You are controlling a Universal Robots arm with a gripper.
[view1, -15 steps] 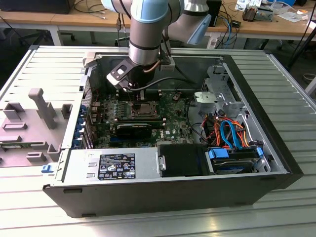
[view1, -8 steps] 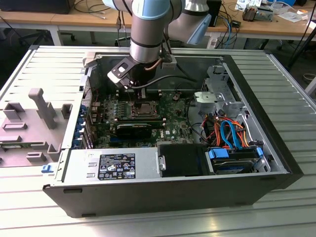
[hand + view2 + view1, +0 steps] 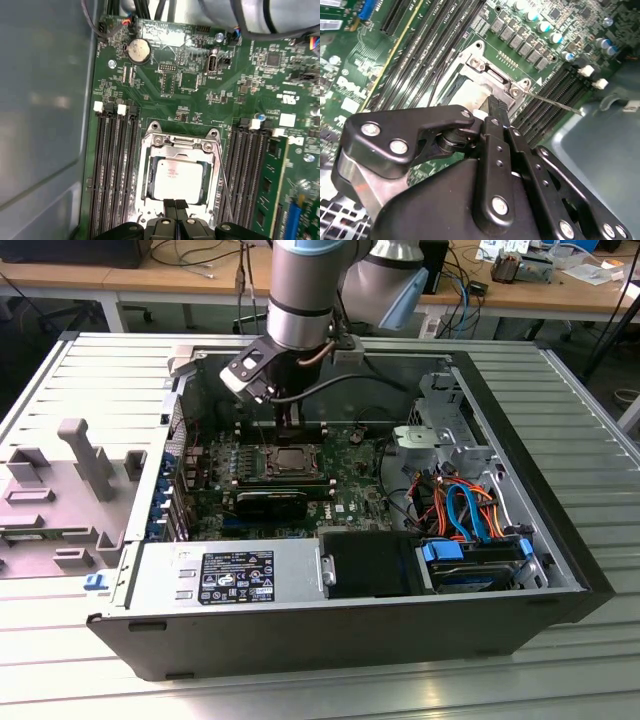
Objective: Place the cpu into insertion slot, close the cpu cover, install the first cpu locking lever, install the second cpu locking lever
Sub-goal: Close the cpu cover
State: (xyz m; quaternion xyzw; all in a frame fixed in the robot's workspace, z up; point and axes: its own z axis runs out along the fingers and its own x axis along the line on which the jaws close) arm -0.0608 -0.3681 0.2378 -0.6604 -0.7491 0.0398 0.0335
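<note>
We are seeing the fingers (image 3: 170, 206) of the gripper (image 3: 175, 204) clenched tip against tip, gripping nothing that we can make out. In both wrist views they are hanging right at one edge of the cpu cover (image 3: 150, 165), and we cannot tell whether they are touching it.

The cover, a silver frame with a central window, is lying flat over the insertion slot (image 3: 148, 180). The cpu (image 3: 177, 177) is sitting inside that slot, its pale metal top showing through the window.

Along one side of the socket a thin wire locking lever (image 3: 223, 187) is slanting outward over the neighbouring memory slots (image 3: 245, 170). In the second wrist view the other lever (image 3: 555, 101) is reaching past the cover's corner. Neither is latched.

More memory slots are flanking the socket on its other side. Farther across the green motherboard (image 3: 200, 100) a coin cell battery (image 3: 139, 50) is sitting near the board's edge.

In the exterior view the gripper (image 3: 290, 423) is pointing straight down inside the open computer case (image 3: 300, 640), close above the socket. The case is lying on a ribbed metal table (image 3: 580, 440). Its power supply (image 3: 230, 575) is sitting along the near wall, and blue and orange cables (image 3: 465, 505) are curling toward the exterior view's right.
</note>
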